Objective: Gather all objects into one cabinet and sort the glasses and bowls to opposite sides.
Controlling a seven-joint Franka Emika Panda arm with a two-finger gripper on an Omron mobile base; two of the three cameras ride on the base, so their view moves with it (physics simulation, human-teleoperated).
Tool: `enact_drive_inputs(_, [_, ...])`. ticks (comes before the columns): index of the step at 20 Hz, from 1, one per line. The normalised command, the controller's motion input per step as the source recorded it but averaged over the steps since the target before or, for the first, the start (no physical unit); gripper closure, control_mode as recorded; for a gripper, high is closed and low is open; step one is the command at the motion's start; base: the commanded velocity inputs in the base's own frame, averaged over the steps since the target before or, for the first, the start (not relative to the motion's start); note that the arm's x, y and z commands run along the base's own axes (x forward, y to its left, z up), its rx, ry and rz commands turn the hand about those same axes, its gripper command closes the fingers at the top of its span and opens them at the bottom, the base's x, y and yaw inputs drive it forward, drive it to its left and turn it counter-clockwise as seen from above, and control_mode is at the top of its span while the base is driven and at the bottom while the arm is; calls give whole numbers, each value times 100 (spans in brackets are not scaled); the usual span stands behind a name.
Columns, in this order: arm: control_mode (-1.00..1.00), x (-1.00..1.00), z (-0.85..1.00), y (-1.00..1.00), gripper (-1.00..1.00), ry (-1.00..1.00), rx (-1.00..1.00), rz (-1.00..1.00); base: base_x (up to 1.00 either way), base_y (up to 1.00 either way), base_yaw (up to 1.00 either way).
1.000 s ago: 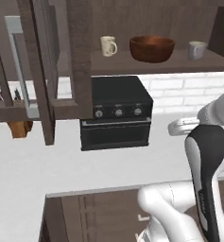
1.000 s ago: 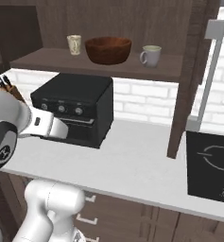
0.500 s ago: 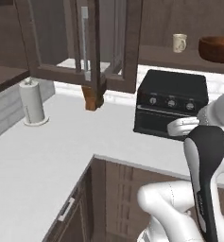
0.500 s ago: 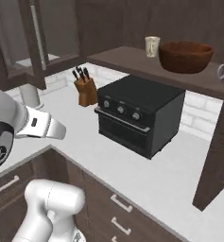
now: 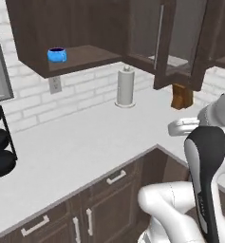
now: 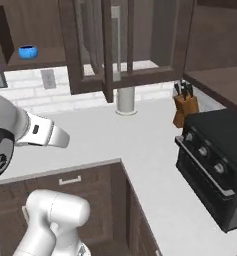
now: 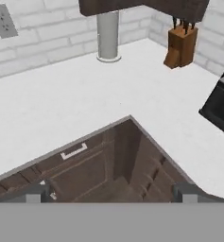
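Blue bowl (image 5: 57, 54) sits alone on the open shelf of the dark wall cabinet (image 5: 76, 28), well above the white counter (image 5: 85, 142). It looks small, rigid and probably light with a smooth, slippery glaze; pinching 1 rim wall seems safest. The tool (image 7: 113, 191) hangs wide open, holding nothing.

base views swung left: blue bowl (image 5: 57, 54) on cabinet (image 5: 76, 56) shelf, mugs gone

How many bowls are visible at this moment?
1. A small blue bowl stands on the open shelf of the dark wall cabinet, near its left end, above the counter. Other bowls may lie outside these views.
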Motion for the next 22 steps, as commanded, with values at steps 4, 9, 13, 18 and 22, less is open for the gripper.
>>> enact_drive_inputs(4, [100,0,0,0,-100,0,0,0,44,38,73])
enact_drive_inputs(9, [100,0,0,0,-100,0,0,0,55,22,46])
enact_drive_inputs(13, [100,0,0,0,-100,0,0,0,52,0,14])
enact_drive_inputs(18, [100,0,0,0,-100,0,0,0,54,0,7])
enact_drive_inputs(22, [100,0,0,0,-100,0,0,0,46,0,15])
